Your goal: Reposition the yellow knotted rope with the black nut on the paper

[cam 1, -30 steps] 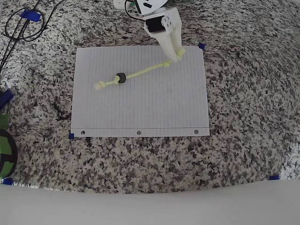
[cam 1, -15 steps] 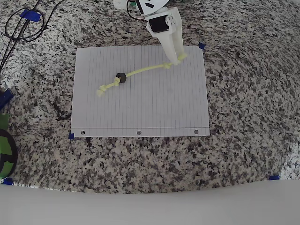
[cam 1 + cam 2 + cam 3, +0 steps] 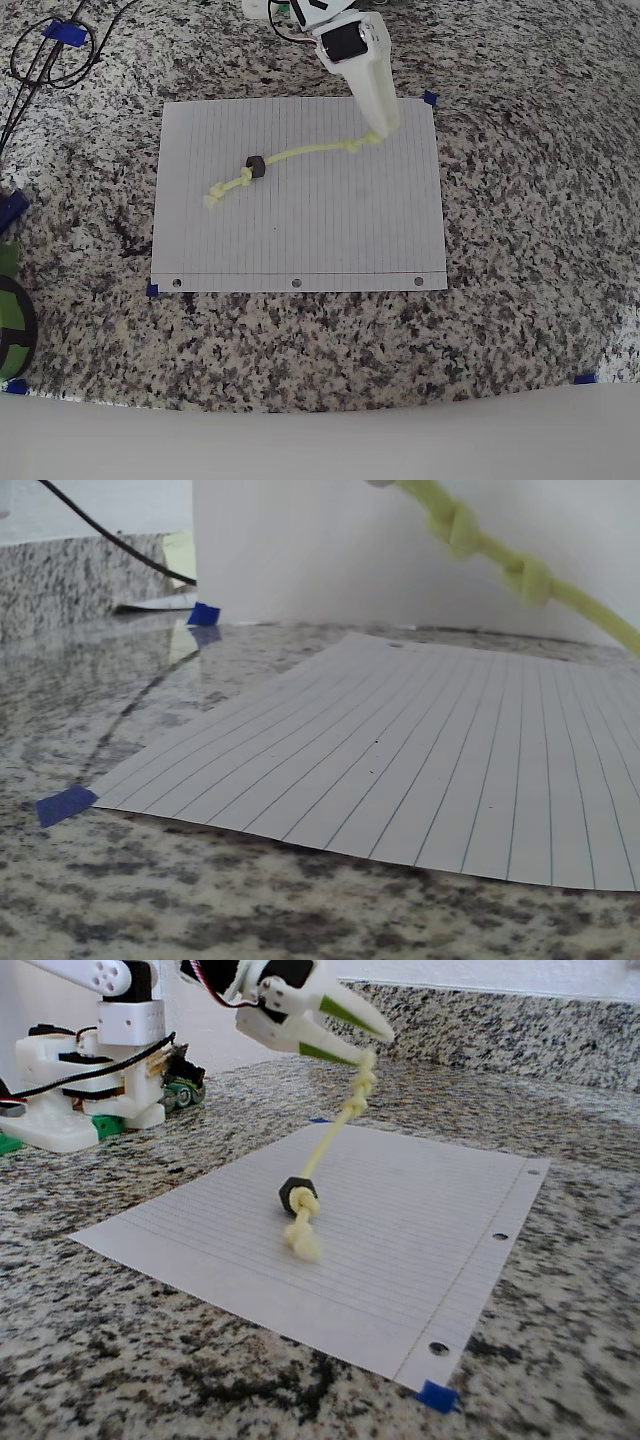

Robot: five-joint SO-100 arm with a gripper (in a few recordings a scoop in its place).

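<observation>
Gripper [image 3: 365, 1045] is letting go of the yellow knotted rope's far end, fingers open, the tip still at the lower fingertip just above the upper pair of knots. The far end is lifted off the sheet; the cord slopes down from the fingertips in a fairly straight, taut-looking line. The lower end, with its frayed knot, rests on the paper [image 3: 420, 1210], and the black nut [image 3: 292, 1196] sits just above that knot, at or very near the sheet's surface. My reading: the open fingers are releasing the cord to drop onto the paper while the nut's weight keeps the low end down.

From overhead, the rope [image 3: 300, 155] runs diagonally across the upper half of the paper [image 3: 300, 240], with the nut [image 3: 254, 167] left of centre and the gripper [image 3: 374, 135] near the upper right corner.

Materials:
- Rope: thin, pale yellow-green, soft twisted fibre; knots lumpy, seen close in the wrist view [image 3: 490, 550].
- Nut: small, dark, faceted, threaded on the cord.
- Paper: white, lined, three punched holes along one edge, lying nearly flat, near edge slightly wavy in the wrist view.
- Tabletop [image 3: 520, 300]: speckled grey granite, polished, with blue tape marks [image 3: 436, 1396] near the sheet's corners.

Repositioning appears under way, not finished.
</observation>
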